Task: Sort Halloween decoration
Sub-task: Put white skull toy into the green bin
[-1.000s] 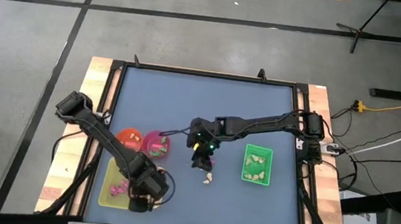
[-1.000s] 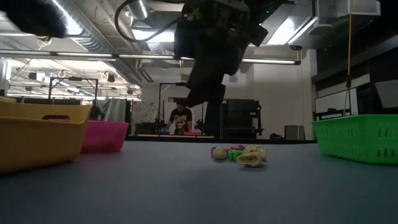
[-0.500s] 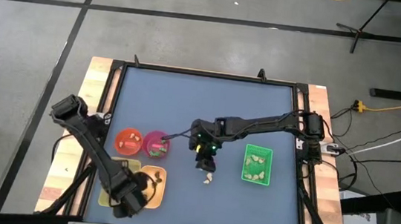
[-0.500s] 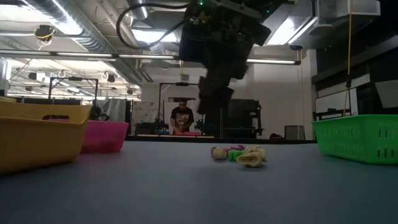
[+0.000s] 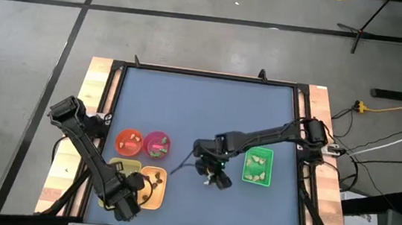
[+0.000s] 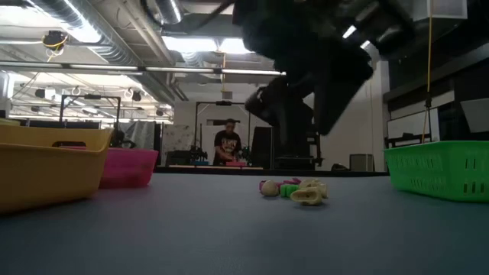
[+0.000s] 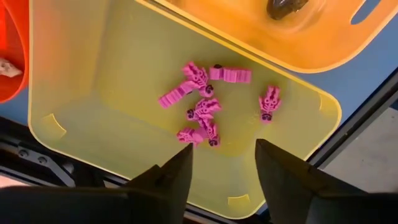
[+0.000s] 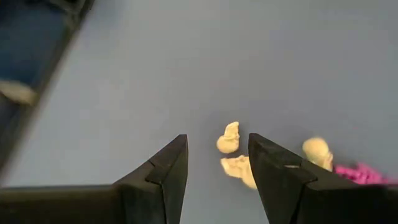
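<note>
Newly logged: left gripper [image 7: 221, 163] jaws parted, empty, over yellow tray [image 7: 74, 134] holding magenta trinkets [image 7: 205, 102]; right gripper [image 8: 217, 163], jaws apart, shifted toward 5 o'clock above cream trinkets [image 8: 229, 138].

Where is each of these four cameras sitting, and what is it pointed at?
High view: overhead, straight down; both arms, table.
Low view: table height, facing the room; right arm above loose trinkets.
Left wrist view: above yellow tray; left gripper open, magenta trinkets below.
Right wrist view: right gripper open over cream trinkets.
Low and right wrist share that pile.
</note>
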Tool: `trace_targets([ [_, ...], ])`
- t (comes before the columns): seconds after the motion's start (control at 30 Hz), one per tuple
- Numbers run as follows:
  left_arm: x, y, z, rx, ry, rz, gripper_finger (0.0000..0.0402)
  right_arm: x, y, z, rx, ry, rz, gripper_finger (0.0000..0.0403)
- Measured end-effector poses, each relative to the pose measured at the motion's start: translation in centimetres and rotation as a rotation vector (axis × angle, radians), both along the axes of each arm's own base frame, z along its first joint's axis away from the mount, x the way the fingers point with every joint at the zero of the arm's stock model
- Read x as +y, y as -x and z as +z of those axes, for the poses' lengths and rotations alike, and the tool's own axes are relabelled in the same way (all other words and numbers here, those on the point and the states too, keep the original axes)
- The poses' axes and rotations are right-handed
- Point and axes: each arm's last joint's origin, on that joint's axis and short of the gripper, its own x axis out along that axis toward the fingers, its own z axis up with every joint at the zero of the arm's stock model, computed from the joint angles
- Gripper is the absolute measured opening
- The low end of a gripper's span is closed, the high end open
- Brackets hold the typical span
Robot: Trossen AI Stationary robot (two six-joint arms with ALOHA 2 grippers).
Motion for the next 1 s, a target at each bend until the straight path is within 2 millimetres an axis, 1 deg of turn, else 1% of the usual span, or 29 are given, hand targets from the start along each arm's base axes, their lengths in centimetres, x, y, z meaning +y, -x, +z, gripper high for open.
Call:
trace_targets([
  [0.13,0.0,-0.1,0.0,-0.008,0.005,0.001,0.0171,1.7,0.3,-0.2,-0.114,0.167,0.159,0.0166],
  [0.27,0.0,-0.1,0.0,-0.009,0.004,0.001,0.0174,3.0,0.7,-0.3,-0.212,0.35,0.315,0.0166],
  [0.33,0.0,-0.1,0.0,-0.009,0.004,0.0,0.0174,3.4,0.8,-0.3,-0.248,0.408,0.385,0.0166],
  [0.43,0.0,-0.1,0.0,-0.01,0.003,0.0,0.0174,3.9,1.0,-0.3,-0.284,0.446,0.471,0.0166],
  [0.63,-0.1,-0.2,0.0,-0.043,-0.007,-0.001,0.0174,3.6,1.3,-0.5,-0.268,0.493,0.543,0.0166],
  [0.77,-0.2,-0.4,0.0,-0.062,-0.007,-0.002,0.0174,3.4,1.3,-0.5,-0.265,0.55,0.543,0.0166],
  [1.0,-0.2,-0.4,0.0,-0.063,-0.009,-0.002,0.0174,3.4,1.2,-0.6,-0.278,0.555,0.561,0.0166],
])
